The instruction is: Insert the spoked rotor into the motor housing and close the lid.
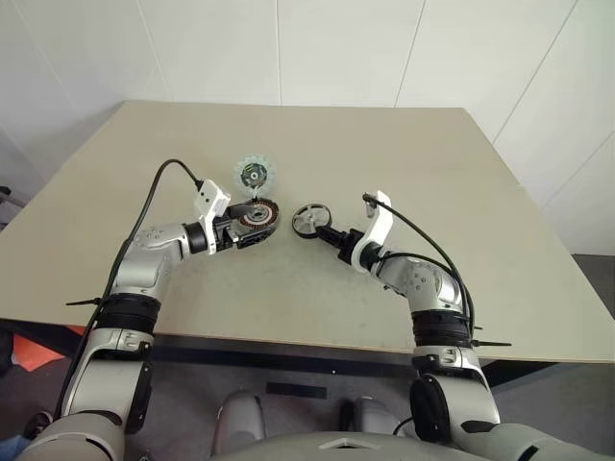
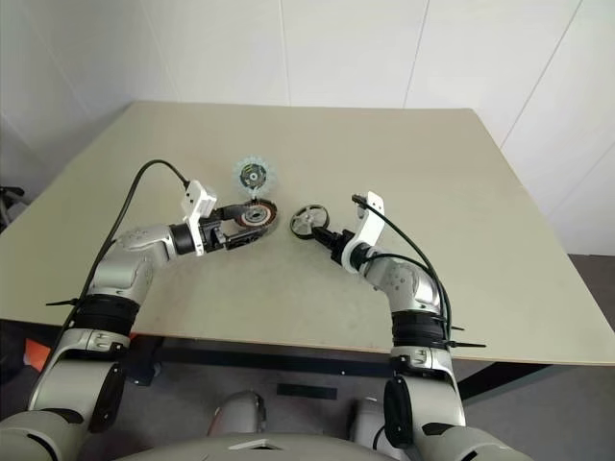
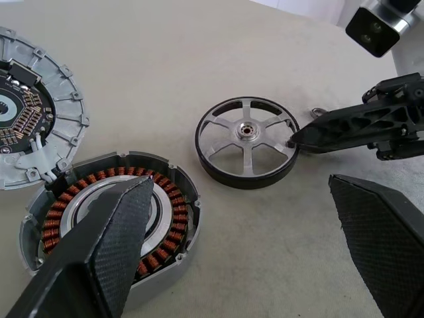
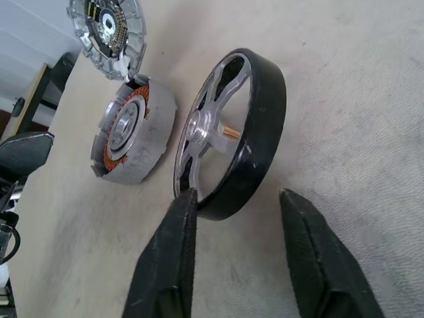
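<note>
The spoked rotor (image 3: 246, 142), a black-rimmed wheel with silver spokes, lies flat on the table. My right gripper (image 4: 237, 199) is open, with its fingers astride the near rim; one fingertip (image 4: 184, 199) touches the inner edge and the other stands a little clear of the outside. The motor housing (image 1: 258, 213), a silver cup with copper windings inside, sits to the rotor's left. My left gripper (image 3: 238, 192) is wide open and holds nothing, with one finger (image 3: 112, 238) over the housing's near side. The lid (image 1: 254, 175), a pale toothed disc, lies just beyond the housing.
A tiny metal nut (image 3: 318, 111) lies on the table by the right gripper's fingers. The beige table (image 1: 404, 154) stretches wide behind and to both sides, and its front edge (image 1: 317, 346) runs close below my arms. White walls stand behind.
</note>
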Controlling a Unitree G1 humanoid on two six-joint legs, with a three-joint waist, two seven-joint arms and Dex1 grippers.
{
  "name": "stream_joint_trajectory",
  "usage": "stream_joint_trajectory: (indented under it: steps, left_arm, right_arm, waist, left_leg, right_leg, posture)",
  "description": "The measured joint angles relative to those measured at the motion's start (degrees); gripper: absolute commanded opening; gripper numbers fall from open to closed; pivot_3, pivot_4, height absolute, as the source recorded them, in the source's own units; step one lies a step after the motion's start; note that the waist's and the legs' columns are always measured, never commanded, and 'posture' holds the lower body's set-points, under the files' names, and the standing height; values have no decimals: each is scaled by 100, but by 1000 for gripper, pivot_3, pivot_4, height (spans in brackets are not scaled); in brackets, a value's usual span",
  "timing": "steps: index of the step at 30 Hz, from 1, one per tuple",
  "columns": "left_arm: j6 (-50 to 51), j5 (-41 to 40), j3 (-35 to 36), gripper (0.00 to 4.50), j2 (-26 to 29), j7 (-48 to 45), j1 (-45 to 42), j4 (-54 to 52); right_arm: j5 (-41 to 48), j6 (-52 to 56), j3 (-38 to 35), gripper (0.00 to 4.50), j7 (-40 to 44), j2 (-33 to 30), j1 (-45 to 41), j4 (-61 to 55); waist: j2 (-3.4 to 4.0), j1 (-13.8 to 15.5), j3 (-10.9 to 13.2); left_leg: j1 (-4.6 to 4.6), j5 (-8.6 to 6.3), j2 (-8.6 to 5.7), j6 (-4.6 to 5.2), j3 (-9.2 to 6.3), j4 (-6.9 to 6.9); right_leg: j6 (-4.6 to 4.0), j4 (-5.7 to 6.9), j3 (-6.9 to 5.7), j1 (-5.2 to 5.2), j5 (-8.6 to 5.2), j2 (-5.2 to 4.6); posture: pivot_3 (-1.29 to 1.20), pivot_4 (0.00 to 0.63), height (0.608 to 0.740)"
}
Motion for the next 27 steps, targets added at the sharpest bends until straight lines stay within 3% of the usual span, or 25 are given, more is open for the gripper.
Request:
stream_joint_trajectory:
  steps: [4, 17, 27]
  left_arm:
    - [0, 1, 0, 4500, 15, 11, 13, -15]
    - [-51, 60, -5, 4500, 41, 50, 46, -19]
    - [-73, 72, -22, 4500, 25, 54, 46, -12]
  right_arm:
    - [41, -35, 5, 265, 62, 11, -81, 15]
    - [41, -186, 11, 241, 136, -77, -72, 12]
    - [-72, -388, -339, 241, 178, -1543, -356, -524]
  waist:
    - [0, 1, 0]
    - [0, 5, 0]
    - [-1, 21, 0]
  left_leg:
    - [4, 0, 0, 1, 0, 1]
    - [4, 4, 0, -7, 0, -2]
    - [2, 6, -1, -10, 0, -3]
  right_leg:
    - [0, 1, 0, 3, 0, 0]
    - [0, 0, 0, 3, 0, 0]
    - [0, -4, 0, 3, 0, 1]
  posture:
    - [0, 0, 740]
    - [0, 0, 740]
    - [0, 0, 740]
